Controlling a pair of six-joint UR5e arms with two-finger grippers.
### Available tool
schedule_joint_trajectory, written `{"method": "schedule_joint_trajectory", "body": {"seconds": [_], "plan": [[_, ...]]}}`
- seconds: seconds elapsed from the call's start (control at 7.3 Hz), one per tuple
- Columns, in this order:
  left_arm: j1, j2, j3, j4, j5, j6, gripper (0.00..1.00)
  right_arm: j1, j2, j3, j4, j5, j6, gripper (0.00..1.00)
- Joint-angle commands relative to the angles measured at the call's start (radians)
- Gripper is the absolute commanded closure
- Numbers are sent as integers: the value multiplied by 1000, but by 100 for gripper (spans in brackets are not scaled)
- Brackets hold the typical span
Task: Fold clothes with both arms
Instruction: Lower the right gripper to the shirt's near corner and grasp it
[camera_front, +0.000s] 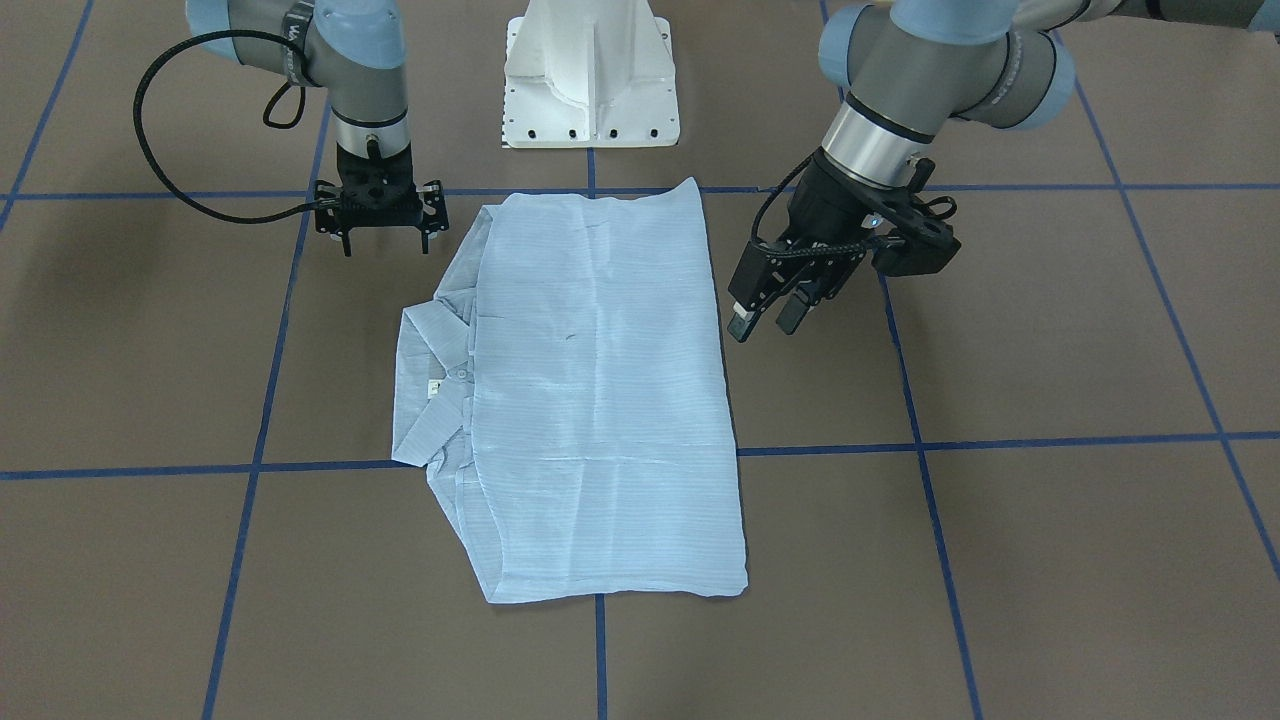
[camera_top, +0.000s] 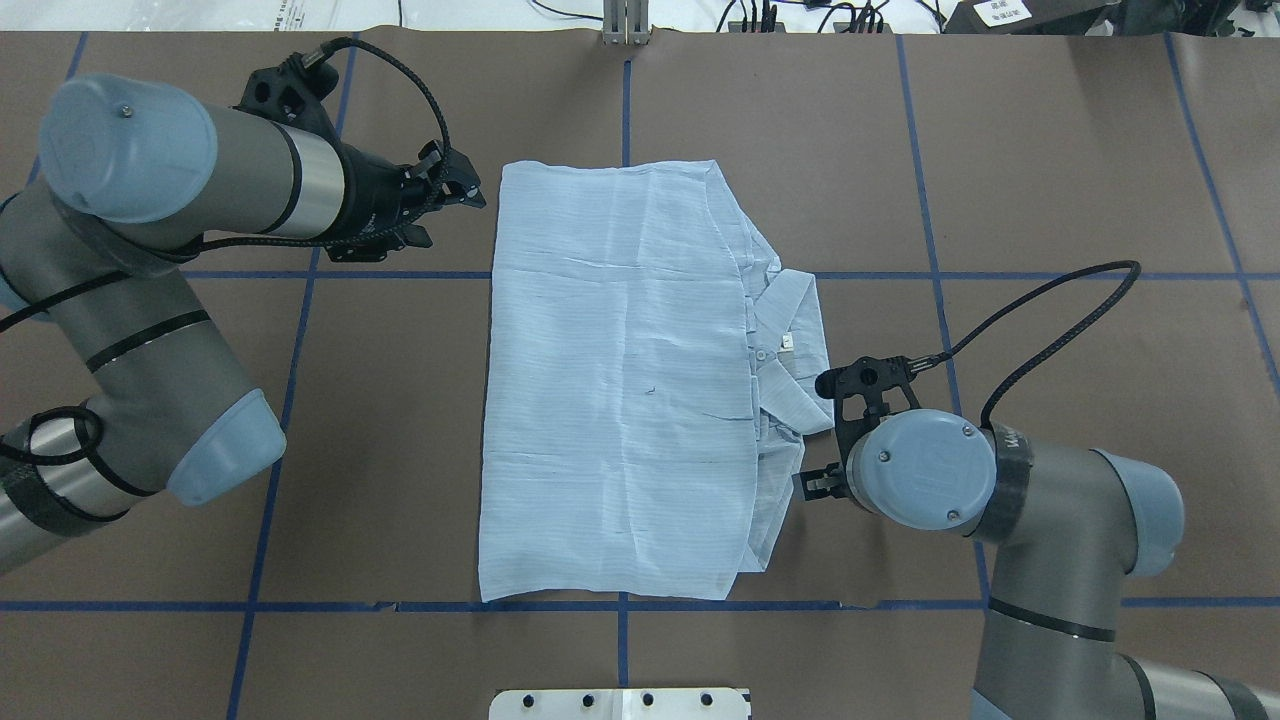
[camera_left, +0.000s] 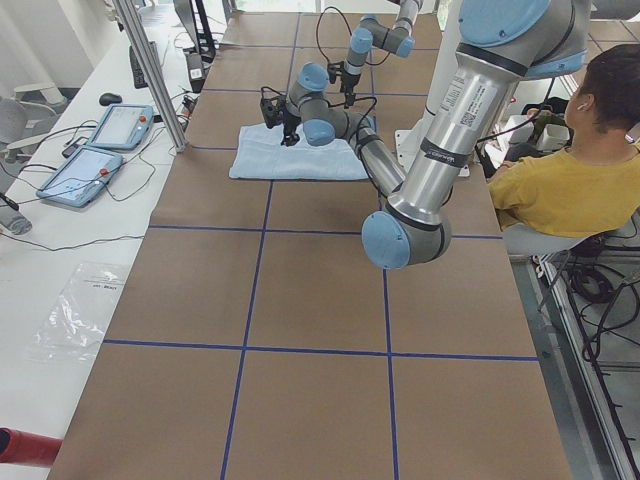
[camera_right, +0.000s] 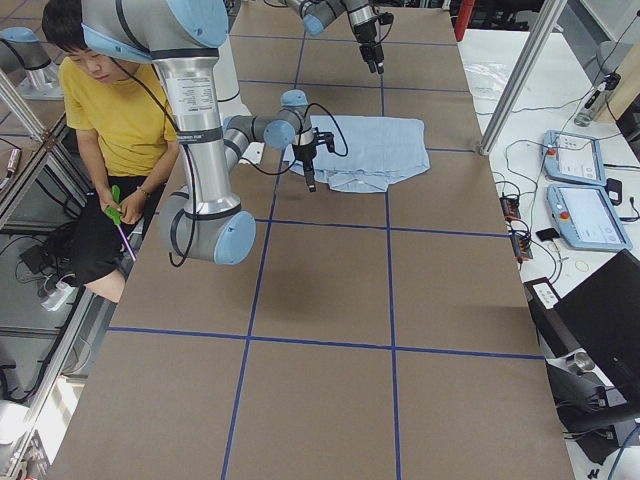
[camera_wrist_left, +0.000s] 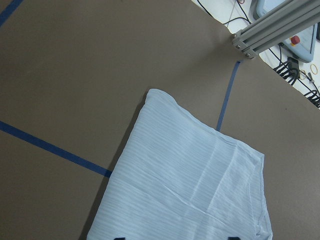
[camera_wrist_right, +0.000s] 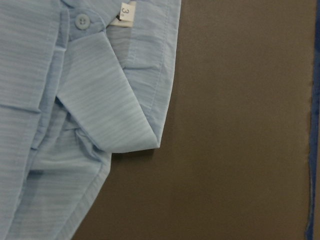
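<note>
Pale-blue shirt (camera_front: 600, 400) lies flat on brown table (camera_front: 1050, 330), folded to a rough rectangle, btwn the two grippers. No sleeves show. Collar (camera_top: 795, 330) sticks out past the folded body on one side only.

R gripper (camera_front: 385, 243) points straight down w/ fingers spread wide and nothing in them. It hangs over bare table just off the collar side of the shirt, no contact w/ cloth. Its wrist cam looks down on the collar point. A white button (camera_wrist_right: 82, 21) and neck label (camera_wrist_right: 126, 11) marked "3" sit to one side of it, bare table to the other. Its own fingers don't show in that view.

L gripper (camera_front: 768, 322) is tilted, fingers angled down twd the shirt's plain long edge, opposite the collar. Jaws are wide apart and empty. It sits raised off the table, beside the cloth, not touching. In its wrist cam a shirt corner lies ahead of it, w/ a blue tape line (camera_wrist_left: 50, 147) passing under the cloth. Only two dark fingertips (camera_wrist_left: 119, 238) peek in at the frame bottom, well apart.

White pedestal base (camera_front: 590, 80) stands past the shirt's short edge, approx midway btwn the arms. Person in yellow top (camera_left: 560, 180) sits behind the robot in the side views.
</note>
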Motion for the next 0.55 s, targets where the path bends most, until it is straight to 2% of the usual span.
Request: {"method": "schedule_joint_trajectory", "body": {"seconds": [0.0, 0.14, 0.27, 0.41], "plan": [[1, 0, -4, 0, 0, 0, 26, -77, 85, -5, 9, -5, 400, 0], [1, 0, -4, 0, 0, 0, 26, -102, 114, -4, 11, -5, 625, 0], [1, 0, -4, 0, 1, 2, 26, -126, 130, -2, 35, -16, 754, 0], [1, 2, -2, 0, 2, 2, 26, -168, 127, -4, 99, -103, 947, 0]]}}
